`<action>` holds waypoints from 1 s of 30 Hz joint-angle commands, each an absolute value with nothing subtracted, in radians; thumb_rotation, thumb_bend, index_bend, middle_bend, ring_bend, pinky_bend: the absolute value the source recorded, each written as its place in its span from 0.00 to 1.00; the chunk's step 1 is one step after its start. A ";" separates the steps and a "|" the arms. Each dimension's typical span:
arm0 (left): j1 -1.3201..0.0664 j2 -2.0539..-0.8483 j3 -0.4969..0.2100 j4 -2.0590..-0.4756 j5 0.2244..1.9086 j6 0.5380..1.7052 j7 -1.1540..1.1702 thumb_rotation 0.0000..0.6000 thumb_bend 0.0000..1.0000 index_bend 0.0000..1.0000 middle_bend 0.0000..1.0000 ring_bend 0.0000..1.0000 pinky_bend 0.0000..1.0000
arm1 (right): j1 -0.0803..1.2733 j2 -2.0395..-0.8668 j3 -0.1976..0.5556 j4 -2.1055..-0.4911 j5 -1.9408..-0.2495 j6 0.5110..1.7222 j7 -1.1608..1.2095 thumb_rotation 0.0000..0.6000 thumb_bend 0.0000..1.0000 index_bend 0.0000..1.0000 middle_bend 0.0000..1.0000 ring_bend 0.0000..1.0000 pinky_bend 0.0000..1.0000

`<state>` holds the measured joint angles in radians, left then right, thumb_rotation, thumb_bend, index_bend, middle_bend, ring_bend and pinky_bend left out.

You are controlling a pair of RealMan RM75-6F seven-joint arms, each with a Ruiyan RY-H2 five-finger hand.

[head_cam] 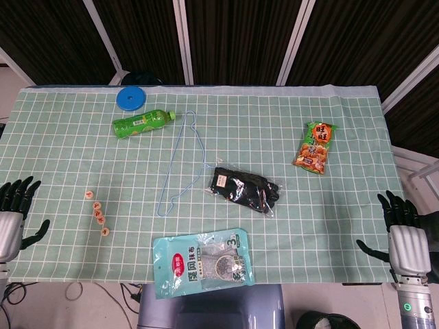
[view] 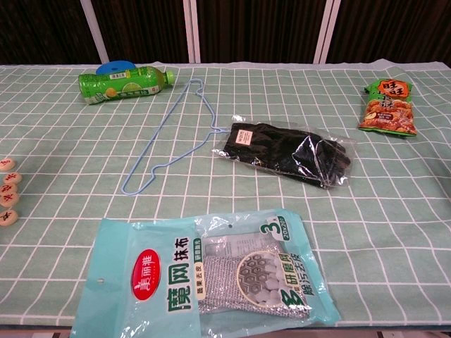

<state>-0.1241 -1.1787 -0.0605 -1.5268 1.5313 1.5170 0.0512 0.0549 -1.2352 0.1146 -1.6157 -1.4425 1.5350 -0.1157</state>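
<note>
Both our hands hang open at the table's edges, holding nothing.

At far left our left hand (head_cam: 14, 216) has its fingers spread, above the green checked cloth (head_cam: 62, 137), with the row of round game pieces (head_cam: 97, 212) nearest to it, close but apart. Toward the far edge we see a blue disc (head_cam: 130, 98) just behind a green bottle (head_cam: 143, 123) lying on its side. A light blue wire hanger (head_cam: 182, 164) stretches down the middle, and beside its hook lies a bagged pair of black gloves (head_cam: 245, 188). At the near edge lies a teal packet of cleaning cloth (head_cam: 202, 263). Further right lies a snack bag (head_cam: 315, 147), well apart from our right hand (head_cam: 405, 236), whose fingers are spread wide.
</note>
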 commanded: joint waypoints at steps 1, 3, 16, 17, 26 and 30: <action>-0.124 -1.180 -0.060 -1.527 1.532 1.517 0.052 1.00 0.30 0.07 0.01 0.00 0.05 | 0.055 -1.235 0.114 -1.617 -1.445 1.536 -0.118 1.00 0.20 0.01 0.05 0.03 0.00; -0.124 -1.180 -0.060 -1.527 1.531 1.516 0.053 1.00 0.30 0.07 0.01 0.00 0.05 | 0.055 -1.235 0.112 -1.617 -1.450 1.538 -0.122 1.00 0.20 0.01 0.05 0.03 0.00; -0.127 -1.182 -0.061 -1.525 1.520 1.506 0.063 1.00 0.30 0.11 0.01 0.00 0.05 | 0.054 -1.237 0.115 -1.619 -1.442 1.538 -0.127 1.00 0.21 0.02 0.05 0.03 0.00; -0.127 -1.182 -0.060 -1.525 1.520 1.505 0.065 1.00 0.30 0.12 0.01 0.00 0.05 | 0.054 -1.237 0.115 -1.619 -1.442 1.539 -0.127 1.00 0.20 0.02 0.05 0.03 0.00; -0.129 -1.183 -0.059 -1.530 1.514 1.497 0.077 1.00 0.30 0.10 0.01 0.00 0.05 | 0.053 -1.236 0.118 -1.622 -1.437 1.541 -0.126 1.00 0.20 0.02 0.05 0.03 0.00; -0.142 -1.183 -0.050 -1.527 1.511 1.459 0.085 1.00 0.30 0.12 0.02 0.00 0.05 | 0.048 -1.234 0.119 -1.627 -1.435 1.548 -0.126 1.00 0.20 0.02 0.05 0.03 0.00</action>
<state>-0.1360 -1.1825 -0.0539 -1.5285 1.5134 1.4730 0.0814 0.0481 -1.2343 0.1190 -1.6270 -1.4357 1.5478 -0.1258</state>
